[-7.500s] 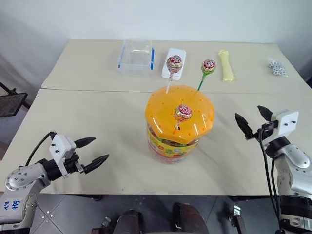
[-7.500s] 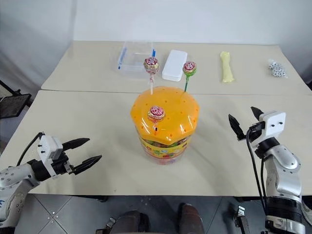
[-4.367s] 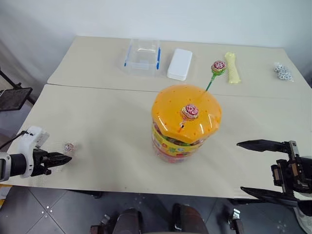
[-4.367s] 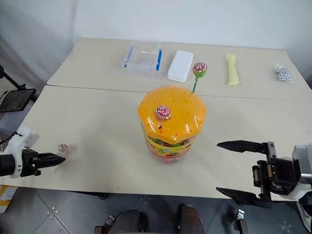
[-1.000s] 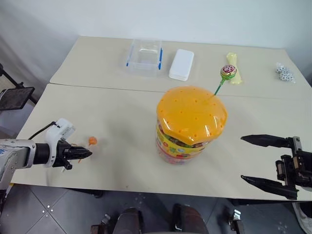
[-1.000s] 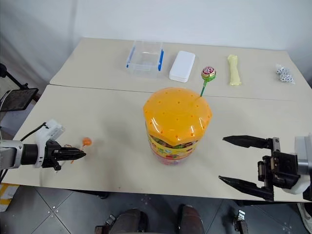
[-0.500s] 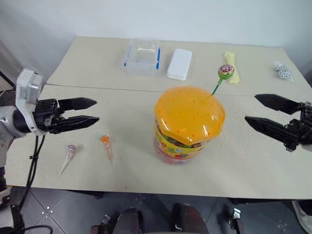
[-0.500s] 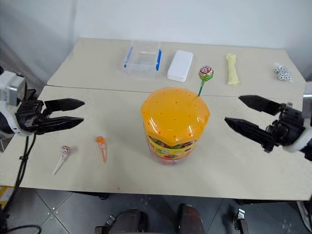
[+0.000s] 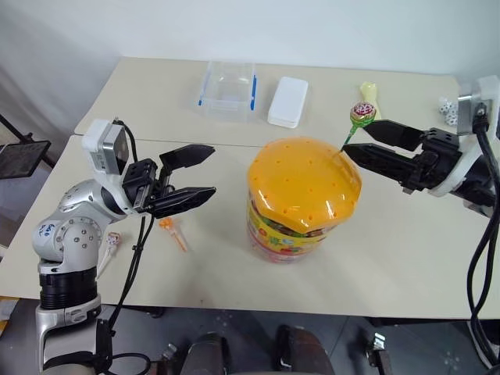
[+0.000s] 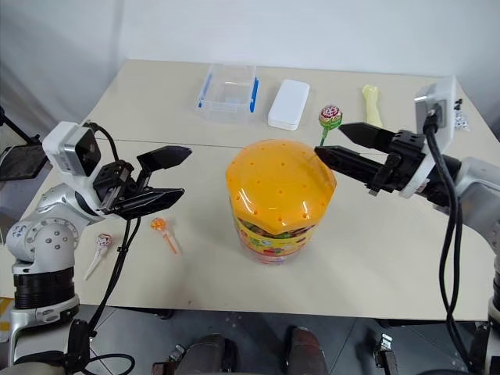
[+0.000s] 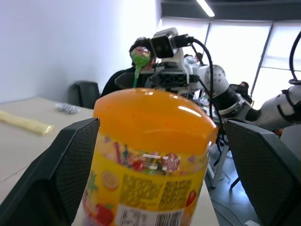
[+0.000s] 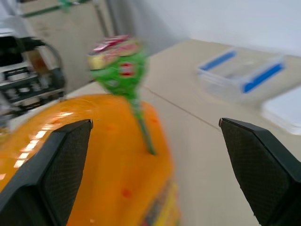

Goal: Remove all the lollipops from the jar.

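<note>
Head views: jar (image 9: 303, 199) mid-table near the front edge, green lollipop (image 9: 362, 113) upright in its lid; orange lollipop (image 9: 169, 227) and white lollipop (image 10: 101, 244) lying toward the left edge. Left gripper (image 9: 200, 173) and right gripper (image 9: 361, 142) both spread, empty.
Left wrist: jar label (image 11: 141, 188) with fruit pictures and barcode, text unreadable.
Right wrist: lollipop wrapper print illegible.

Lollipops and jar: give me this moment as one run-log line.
jar: one green-stick lollipop left in lid | table: orange-stick lollipop, white-stick lollipop out | left gripper: open, empty | right gripper: open, nearing green-stick lollipop
</note>
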Robot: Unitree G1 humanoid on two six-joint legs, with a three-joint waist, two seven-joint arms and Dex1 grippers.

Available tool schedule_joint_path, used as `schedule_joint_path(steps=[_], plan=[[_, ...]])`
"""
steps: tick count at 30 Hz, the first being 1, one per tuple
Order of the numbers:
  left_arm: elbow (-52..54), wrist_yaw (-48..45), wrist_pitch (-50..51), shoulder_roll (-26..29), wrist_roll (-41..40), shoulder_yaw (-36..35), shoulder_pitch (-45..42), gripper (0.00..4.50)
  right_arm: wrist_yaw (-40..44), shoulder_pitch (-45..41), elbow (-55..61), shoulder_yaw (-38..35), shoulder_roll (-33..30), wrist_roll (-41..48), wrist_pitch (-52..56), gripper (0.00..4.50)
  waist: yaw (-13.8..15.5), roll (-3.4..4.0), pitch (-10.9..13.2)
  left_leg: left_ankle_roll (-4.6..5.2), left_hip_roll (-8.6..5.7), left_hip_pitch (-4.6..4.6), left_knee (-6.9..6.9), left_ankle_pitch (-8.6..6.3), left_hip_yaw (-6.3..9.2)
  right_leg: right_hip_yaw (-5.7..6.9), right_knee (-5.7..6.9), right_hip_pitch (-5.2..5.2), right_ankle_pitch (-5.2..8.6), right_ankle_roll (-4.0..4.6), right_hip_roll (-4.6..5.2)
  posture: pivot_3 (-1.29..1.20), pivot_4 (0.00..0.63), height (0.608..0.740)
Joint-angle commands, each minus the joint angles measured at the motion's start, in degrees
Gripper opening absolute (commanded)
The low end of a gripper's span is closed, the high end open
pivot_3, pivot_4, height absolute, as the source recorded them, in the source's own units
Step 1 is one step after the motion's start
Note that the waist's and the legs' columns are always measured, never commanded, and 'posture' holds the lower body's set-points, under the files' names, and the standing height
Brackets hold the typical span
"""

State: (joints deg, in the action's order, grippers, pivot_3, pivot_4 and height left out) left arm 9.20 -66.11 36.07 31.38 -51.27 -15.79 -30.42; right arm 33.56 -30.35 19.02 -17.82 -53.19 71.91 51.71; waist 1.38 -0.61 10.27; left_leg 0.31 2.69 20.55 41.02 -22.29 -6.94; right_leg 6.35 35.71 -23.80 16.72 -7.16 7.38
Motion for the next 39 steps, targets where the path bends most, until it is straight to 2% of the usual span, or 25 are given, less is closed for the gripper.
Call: schedule_joint_path(steps=[1, 4, 13, 14, 20, 21, 23, 24, 26, 28, 30, 34, 39], plan=[[2.7, 0.8, -1.3, -0.1, -1.8, -0.5, -0.3, 4.5, 1.6, -1.4, 0.7, 0.3, 0.4, -1.1, -0.3, 4.13, 0.0, 0.0, 0.0, 0.0, 0.0, 0.0, 0.0, 0.0, 0.01, 0.01, -0.01, 0.0, 0.0, 0.0, 0.0, 0.0, 0.15, 0.74], [2.8, 2.3, -2.2, -0.8, -1.7, -0.5, -0.9, 4.5, 2.4, -2.9, -0.2, 1.3, 1.7, -2.6, -1.4, 3.37, -0.1, 0.0, 0.0, 0.0, 0.0, 0.01, -0.01, 0.0, 0.01, 0.03, -0.03, 0.0, 0.0, 0.0, 0.0, 0.0, 0.15, 0.74], [2.8, 3.6, -2.8, -1.7, -2.7, -0.4, -2.2, 4.5, 6.0, -4.3, -2.2, 0.0, 3.8, -5.0, -2.7, 0.15, -0.1, 0.0, 0.0, 0.0, 0.01, 0.05, -0.02, 0.0, 0.04, 0.12, -0.07, 0.0, 0.0, 0.0, -0.01, 0.0, 0.15, 0.74], [2.8, 3.9, -2.6, -2.0, -3.1, -0.5, -2.6, 4.5, 5.7, -4.9, -2.9, -0.9, 4.2, -4.4, -2.8, 0.03, -0.1, 0.0, 0.0, 0.0, 0.01, 0.05, -0.01, 0.0, 0.04, 0.12, -0.07, 0.0, 0.0, 0.0, -0.01, 0.0, 0.15, 0.74], [2.7, 4.3, -2.1, -2.8, -5.1, -0.1, -3.7, 4.5, 6.9, -9.9, -7.3, -9.2, 5.2, 2.6, -4.1, 0.03, -0.1, 0.02, 0.0, 0.0, 0.01, 0.06, -0.02, 0.0, 0.04, 0.13, -0.07, 0.0, 0.0, -0.01, -0.01, 0.0, 0.15, 0.74], [3.0, 3.6, -1.8, -2.6, -5.1, 0.4, -3.4, 4.5, 6.8, -10.4, -8.5, -10.7, 3.6, 3.3, -3.0, 0.03, 0.0, 0.01, 0.0, 0.0, 0.01, 0.06, -0.04, 0.0, 0.04, 0.14, -0.07, 0.0, 0.0, -0.01, -0.02, 0.0, 0.15, 0.74], [3.4, 1.0, -1.7, -1.1, -4.3, 1.4, -1.8, 4.5, 6.9, -8.9, -13.4, -14.3, -3.6, 1.2, 0.9, 0.03, 0.3, 0.03, 0.0, 0.0, 0.01, 0.08, -0.04, 0.0, 0.12, 0.19, -0.07, 0.01, 0.0, -0.01, -0.02, 0.0, 0.15, 0.74], [3.5, -2.7, -3.0, 1.8, -1.4, 3.1, -0.2, 4.5, 8.4, -4.9, -15.8, -15.6, -9.1, -3.2, 2.7, 0.03, 0.4, 0.02, 0.0, 0.01, -0.03, 0.14, -0.04, 0.0, 0.17, 0.2, -0.1, 0.0, 0.0, -0.01, 0.0, 0.0, 0.15, 0.74], [3.1, -8.0, -6.6, 6.0, 3.5, 5.6, 2.1, 4.5, 10.9, 2.7, -18.0, -16.7, -15.9, -10.5, 3.3, 0.03, 0.3, 0.02, 0.0, 0.07, -0.03, 0.2, -0.08, -0.04, 0.21, 0.27, -0.19, 0.0, -0.01, -0.01, -0.01, 0.0, 0.15, 0.74], [2.6, -12.2, -10.2, 9.1, 7.3, 7.6, 4.1, 4.5, 12.9, 11.2, -18.2, -17.9, -18.9, -15.2, 4.1, 0.03, 0.1, 0.02, 0.0, 0.12, -0.03, 0.2, -0.11, -0.08, 0.09, 0.31, -0.29, 0.0, -0.01, -0.02, 0.0, 0.0, 0.15, 0.74], [2.1, -15.4, -14.1, 10.7, 10.5, 9.4, 5.6, 4.5, 11.5, 18.9, -19.9, -15.3, -21.8, -23.6, 3.0, 0.03, -0.1, 0.03, 0.0, 0.12, -0.02, 0.21, -0.08, -0.08, -0.05, 0.33, -0.43, 0.0, -0.02, -0.04, 0.0, 0.0, 0.15, 0.74], [1.2, -14.8, -14.0, 9.6, 10.2, 10.4, 5.6, 4.5, 8.0, 26.4, -23.3, -11.6, -20.7, -31.6, 4.5, 0.03, -0.2, 0.15, 0.0, 0.14, 0.02, 0.17, 0.02, -0.03, -0.3, 0.17, -0.52, 0.01, -0.02, -0.04, 0.02, 0.0, 0.15, 0.74], [1.8, -12.9, -13.8, 8.0, 11.0, 11.3, 5.8, 4.5, 5.8, 29.1, -25.8, -4.5, -15.8, -40.2, -1.3, 0.03, -0.2, 0.19, 0.0, 0.12, 0.04, 0.07, -0.02, -0.02, -0.28, 0.13, -0.45, 0.05, -0.02, -0.05, 0.0, 0.0, 0.15, 0.74]])
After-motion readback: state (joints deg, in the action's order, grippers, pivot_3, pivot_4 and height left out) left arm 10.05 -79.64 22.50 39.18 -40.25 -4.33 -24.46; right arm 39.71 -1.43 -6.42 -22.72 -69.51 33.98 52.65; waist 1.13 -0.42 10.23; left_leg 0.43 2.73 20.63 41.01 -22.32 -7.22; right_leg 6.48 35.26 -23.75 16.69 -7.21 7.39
